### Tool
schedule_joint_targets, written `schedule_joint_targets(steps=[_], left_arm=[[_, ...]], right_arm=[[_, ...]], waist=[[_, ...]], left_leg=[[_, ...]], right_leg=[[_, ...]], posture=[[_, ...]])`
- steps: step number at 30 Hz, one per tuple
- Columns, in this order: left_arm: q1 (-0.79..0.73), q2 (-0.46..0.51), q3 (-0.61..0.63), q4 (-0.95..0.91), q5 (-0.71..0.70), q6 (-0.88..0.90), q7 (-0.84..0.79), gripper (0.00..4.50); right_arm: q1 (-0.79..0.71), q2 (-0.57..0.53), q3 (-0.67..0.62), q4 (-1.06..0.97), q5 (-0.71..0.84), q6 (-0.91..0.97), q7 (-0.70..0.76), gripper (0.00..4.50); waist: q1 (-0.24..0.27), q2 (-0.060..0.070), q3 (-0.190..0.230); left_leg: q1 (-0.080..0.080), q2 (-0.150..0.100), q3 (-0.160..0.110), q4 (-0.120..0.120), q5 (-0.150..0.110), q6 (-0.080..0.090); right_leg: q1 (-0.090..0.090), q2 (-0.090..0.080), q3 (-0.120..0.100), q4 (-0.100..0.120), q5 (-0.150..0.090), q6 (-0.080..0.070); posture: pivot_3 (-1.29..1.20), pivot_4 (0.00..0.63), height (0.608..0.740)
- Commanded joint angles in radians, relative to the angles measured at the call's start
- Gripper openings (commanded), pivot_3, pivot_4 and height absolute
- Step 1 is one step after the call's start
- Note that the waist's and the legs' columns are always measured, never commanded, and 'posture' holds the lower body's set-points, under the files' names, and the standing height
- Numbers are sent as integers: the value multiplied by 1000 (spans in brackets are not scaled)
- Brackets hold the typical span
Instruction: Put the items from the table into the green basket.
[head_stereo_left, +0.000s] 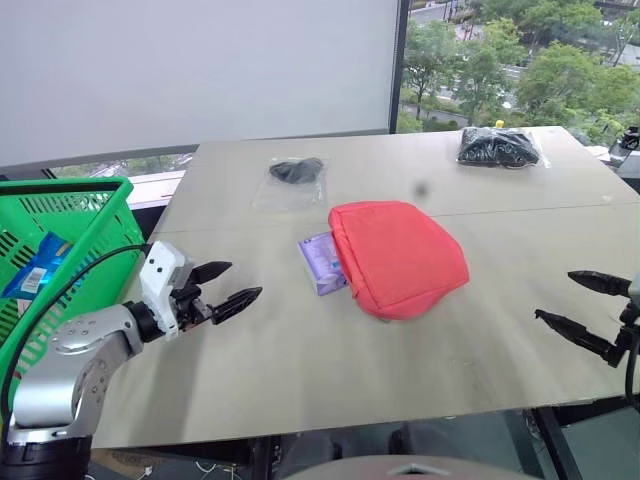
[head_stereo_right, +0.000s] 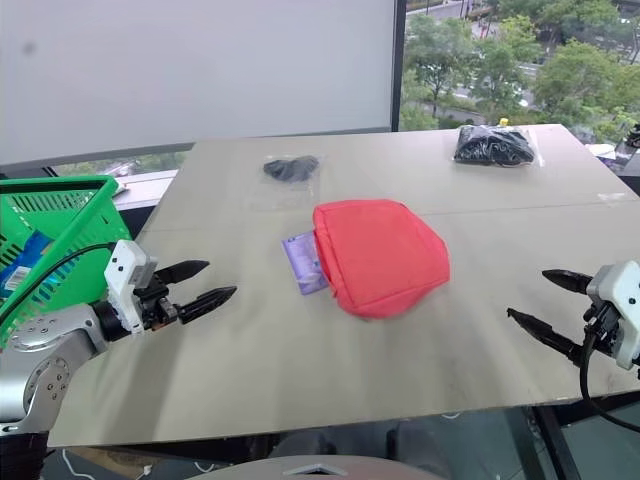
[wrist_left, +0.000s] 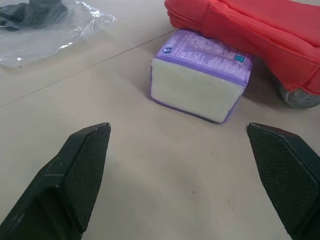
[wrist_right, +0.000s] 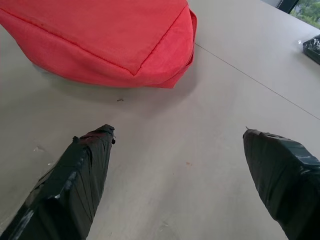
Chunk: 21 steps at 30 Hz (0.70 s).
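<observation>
A flat red pouch (head_stereo_left: 398, 257) lies mid-table, partly covering a small purple packet (head_stereo_left: 321, 262) on its left side. One clear bag with black contents (head_stereo_left: 295, 172) lies behind them and another (head_stereo_left: 497, 148) at the far right. The green basket (head_stereo_left: 60, 185) stands off the table's left edge with a blue-and-white item (head_stereo_left: 40, 265) inside. My left gripper (head_stereo_left: 245, 279) hovers open just left of the purple packet (wrist_left: 200, 72), pointing at it. Near the right edge, my right gripper (head_stereo_left: 554, 294) is open and faces the red pouch (wrist_right: 100, 35). Both are empty.
The beige table (head_stereo_left: 300, 370) has a seam running across it behind the pouch. Its front half between the two grippers is bare. A white wall panel and a window stand behind the far edge.
</observation>
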Motion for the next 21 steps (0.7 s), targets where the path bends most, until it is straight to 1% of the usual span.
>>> schedule_joint_targets(steps=[1, 3, 4, 5, 7, 9, 11, 12, 15, 18, 21], left_arm=[[-153, -15, -58, -85, -88, 172, 79, 4500], [-393, -73, -165, -121, -202, 488, 212, 4500], [-474, -118, -186, -115, -228, 581, 276, 4500], [-512, -146, -183, -102, -237, 630, 311, 4500], [-609, -232, -176, -54, -263, 756, 396, 4500], [-688, -307, -199, 5, -235, 843, 477, 4500], [-737, -374, -196, 59, -210, 900, 537, 4500], [-760, -400, -222, 95, -180, 918, 565, 4500], [-802, -448, -292, 173, -89, 893, 629, 4500], [-822, -450, -317, 188, -33, 867, 656, 4500], [-823, -443, -308, 181, 0, 870, 672, 4500]], right_arm=[[-20, 12, -11, -96, 19, -32, -11, 4433], [-58, 41, 31, -220, 59, -40, -45, 4433], [-68, 51, 39, -260, 74, -37, -55, 4433], [-74, 56, 42, -277, 78, -29, -61, 4433], [-74, 62, 39, -323, 105, -7, -73, 4433], [-64, 60, 33, -359, 119, 7, -82, 4433], [-59, 57, 26, -375, 129, 17, -93, 4433], [-57, 55, 21, -385, 133, 21, -97, 4433], [-57, 52, 6, -418, 145, 35, -120, 4433], [-36, 53, -22, -447, 155, 47, -128, 4433], [-13, 61, -41, -466, 159, 49, -132, 4433]], waist=[[0, 0, 0], [24, -3, 4], [28, -3, 4], [26, -2, 4], [11, -1, 1], [-7, -1, 1], [-26, -2, 2], [-31, -3, 2], [-32, -4, 3], [-35, -4, 3], [-40, -4, 3]], left_leg=[[0, 0, 0, 0, 0, 0], [3, -2, -4, 1, 0, 0], [2, -2, -4, 2, 0, 0], [1, -2, -5, 4, 0, 0], [2, -2, -2, 4, 0, 0], [5, -1, -2, 3, -2, 3], [6, -2, -1, 2, -1, 1], [5, -2, -1, 2, -1, 0], [5, -2, -2, 1, 0, -1], [6, -2, -2, 1, 0, -1], [5, -2, 0, 1, 0, -1]], right_leg=[[0, 0, 0, 0, 0, 0], [1, 0, -4, 0, -1, 1], [2, 1, -6, 0, 0, 2], [3, 1, -9, 0, 0, 2], [7, 1, -5, 1, 0, 3], [12, -1, -3, 0, -1, 2], [10, -1, -2, -2, -2, 2], [9, -2, -2, -2, -2, 2], [8, -2, -1, -3, -2, 2], [8, -2, 0, -2, -2, 2], [9, -1, 0, -1, -2, 2]], posture=[[-1, 0, 740], [-15, 0, 740], [-15, 0, 740], [-25, 0, 740], [-40, 0, 740], [-51, 0, 740], [-72, 0, 740], [-78, 0, 740], [-115, 0, 740], [-139, 0, 740], [-150, 0, 740]])
